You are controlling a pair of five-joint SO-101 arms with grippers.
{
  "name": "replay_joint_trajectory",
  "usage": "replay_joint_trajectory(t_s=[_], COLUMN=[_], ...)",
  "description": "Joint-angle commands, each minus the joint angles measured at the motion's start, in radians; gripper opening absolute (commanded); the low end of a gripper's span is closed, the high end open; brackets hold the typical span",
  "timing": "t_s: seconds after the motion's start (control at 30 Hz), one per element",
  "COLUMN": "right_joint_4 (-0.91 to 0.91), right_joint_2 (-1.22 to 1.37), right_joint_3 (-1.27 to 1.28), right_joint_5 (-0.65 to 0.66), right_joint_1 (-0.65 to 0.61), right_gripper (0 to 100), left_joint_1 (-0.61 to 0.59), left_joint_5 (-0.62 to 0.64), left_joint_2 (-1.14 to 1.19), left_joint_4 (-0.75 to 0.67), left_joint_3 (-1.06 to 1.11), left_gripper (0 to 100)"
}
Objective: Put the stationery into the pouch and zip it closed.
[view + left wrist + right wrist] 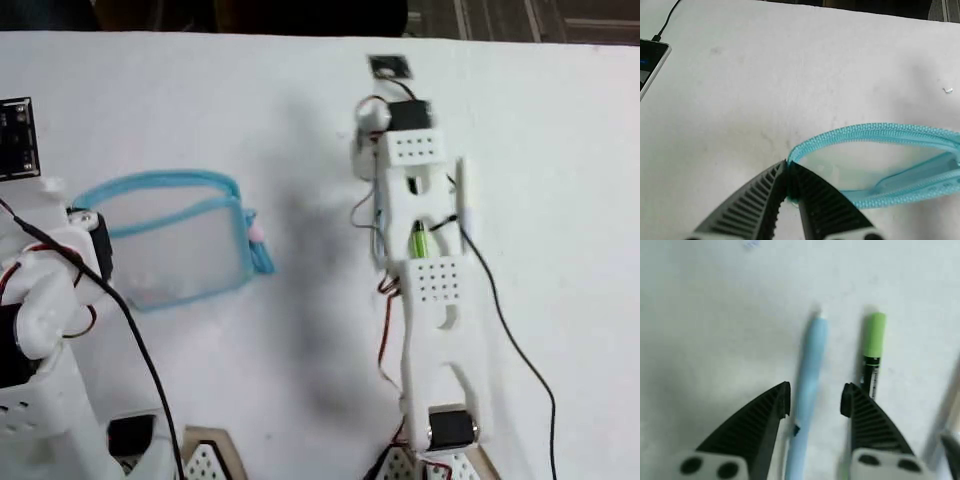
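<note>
High camera down over the table; wrist cameras low, close; pouch common to high and left

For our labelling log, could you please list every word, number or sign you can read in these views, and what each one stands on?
No text can be read anywhere.
Green marker: pale marks on its black barrel, too blurred to read.
Blue pen: one small dark mark, unreadable.
Phone: blue smear on its screen, unreadable.
Black tag at the table's far side: too small to tell.
</note>
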Motion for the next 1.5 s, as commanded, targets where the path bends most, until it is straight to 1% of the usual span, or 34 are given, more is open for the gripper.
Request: replay_joint_trajectory(t_s=[0.0, 0.07, 0.13, 0.33, 0.5, 0.6, 0.73, 0.83, 0.97, 1.07, 1.17, 1.23, 1.33, 1.4, 1.47], right_joint_4=[-0.044, -0.053, -0.082, -0.166, -0.160, -0.145, -0.067, 0.044, 0.054, 0.054, 0.053, 0.044, -0.030, -0.091, -0.134], right_joint_2=[-0.062, -0.062, -0.062, -0.062, -0.068, -0.088, -0.133, -0.173, -0.265, -0.360, -0.460, -0.503, -0.499, -0.467, -0.420], right_joint_3=[0.095, 0.143, 0.178, 0.250, 0.278, 0.253, 0.163, 0.063, 0.035, 0.100, 0.227, 0.305, 0.396, 0.440, 0.454], right_joint_5=[0.014, 0.015, 0.015, 0.015, 0.015, 0.015, 0.015, 0.015, 0.009, 0.009, 0.011, 0.014, 0.015, 0.015, 0.015], right_joint_1=[0.019, -0.005, -0.027, -0.073, -0.081, -0.090, -0.117, -0.156, -0.186, -0.219, -0.255, -0.260, -0.226, -0.200, -0.186], right_gripper=[28.7, 29.5, 26.4, 8.7, 5.7, 1.6, 1.8, 1.8, 1.8, 1.8, 1.8, 1.9, 2.7, 7.4, 14.9], left_joint_1=[0.022, 0.022, 0.022, 0.022, 0.022, 0.022, 0.022, 0.022, 0.021, 0.018, 0.018, 0.018, 0.018, 0.019, 0.021], left_joint_5=[-0.006, -0.006, -0.006, -0.006, -0.006, -0.006, -0.006, -0.006, -0.006, -0.006, -0.006, -0.006, -0.006, -0.006, -0.006], left_joint_2=[0.081, 0.081, 0.082, 0.082, 0.082, 0.082, 0.082, 0.082, 0.082, 0.082, 0.082, 0.082, 0.082, 0.082, 0.082], left_joint_4=[0.034, 0.031, 0.029, 0.029, 0.029, 0.029, 0.029, 0.029, 0.031, 0.034, 0.034, 0.034, 0.034, 0.034, 0.034], left_joint_3=[0.048, 0.048, 0.048, 0.048, 0.048, 0.048, 0.048, 0.048, 0.046, 0.046, 0.048, 0.048, 0.048, 0.048, 0.048], left_gripper=[2, 2, 2, 2, 2, 2, 2, 2, 2, 2, 2, 2, 2, 2, 2])
